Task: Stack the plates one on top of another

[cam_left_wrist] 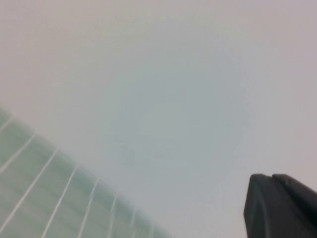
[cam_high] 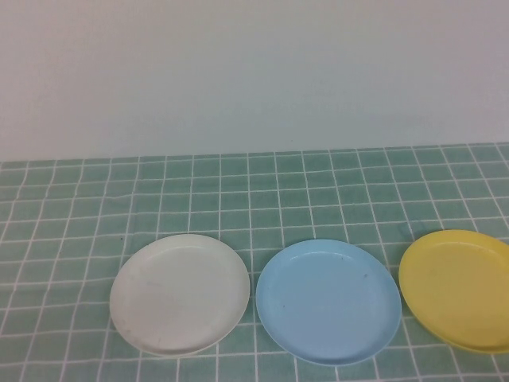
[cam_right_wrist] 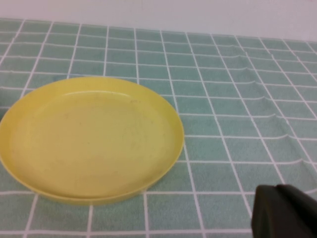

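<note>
Three plates lie in a row on the green checked cloth in the high view: a white plate point(cam_high: 180, 293) on the left, a light blue plate point(cam_high: 328, 300) in the middle and a yellow plate point(cam_high: 461, 288) on the right, cut by the frame's edge. None touch. The yellow plate point(cam_right_wrist: 91, 139) also shows in the left part of the right wrist view, with my right gripper point(cam_right_wrist: 277, 189) shut and empty, apart from its rim. My left gripper point(cam_left_wrist: 272, 177) is shut and empty, facing the pale wall; no plate shows there. Neither gripper shows in the high view.
The green checked tablecloth point(cam_high: 318, 191) covers the table up to a plain pale wall point(cam_high: 254, 72) at the back. A strip of cloth point(cam_left_wrist: 29, 198) shows in the left wrist view. The cloth has slight wrinkles point(cam_right_wrist: 262, 104) beside the yellow plate.
</note>
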`<action>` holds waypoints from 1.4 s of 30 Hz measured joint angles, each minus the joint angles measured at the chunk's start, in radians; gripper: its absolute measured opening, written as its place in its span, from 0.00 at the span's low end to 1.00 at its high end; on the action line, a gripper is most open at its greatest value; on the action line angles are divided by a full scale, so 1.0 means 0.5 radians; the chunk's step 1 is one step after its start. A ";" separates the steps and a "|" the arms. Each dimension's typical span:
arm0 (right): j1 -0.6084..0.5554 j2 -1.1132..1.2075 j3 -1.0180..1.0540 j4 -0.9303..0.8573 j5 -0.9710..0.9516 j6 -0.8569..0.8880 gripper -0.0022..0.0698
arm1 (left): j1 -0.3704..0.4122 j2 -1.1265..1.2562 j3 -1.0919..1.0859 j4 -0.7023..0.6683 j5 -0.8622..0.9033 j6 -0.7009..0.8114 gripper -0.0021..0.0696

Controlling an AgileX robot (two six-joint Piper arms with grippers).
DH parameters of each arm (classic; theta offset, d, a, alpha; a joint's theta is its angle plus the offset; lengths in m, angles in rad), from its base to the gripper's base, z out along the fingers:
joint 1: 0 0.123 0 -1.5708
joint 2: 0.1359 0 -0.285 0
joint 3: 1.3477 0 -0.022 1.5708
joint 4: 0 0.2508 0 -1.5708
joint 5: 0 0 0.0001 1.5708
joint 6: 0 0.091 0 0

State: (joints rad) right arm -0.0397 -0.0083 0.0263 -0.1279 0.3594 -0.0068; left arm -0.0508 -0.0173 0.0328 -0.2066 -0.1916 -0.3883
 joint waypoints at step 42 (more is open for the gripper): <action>0.000 0.000 0.000 0.000 0.000 0.000 0.03 | 0.000 0.265 -0.571 -0.531 0.932 0.533 0.03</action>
State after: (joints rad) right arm -0.0397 -0.0083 0.0263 -0.1279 0.3594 -0.0068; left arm -0.0508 0.1154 -0.2529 -0.4723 0.2744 -0.1219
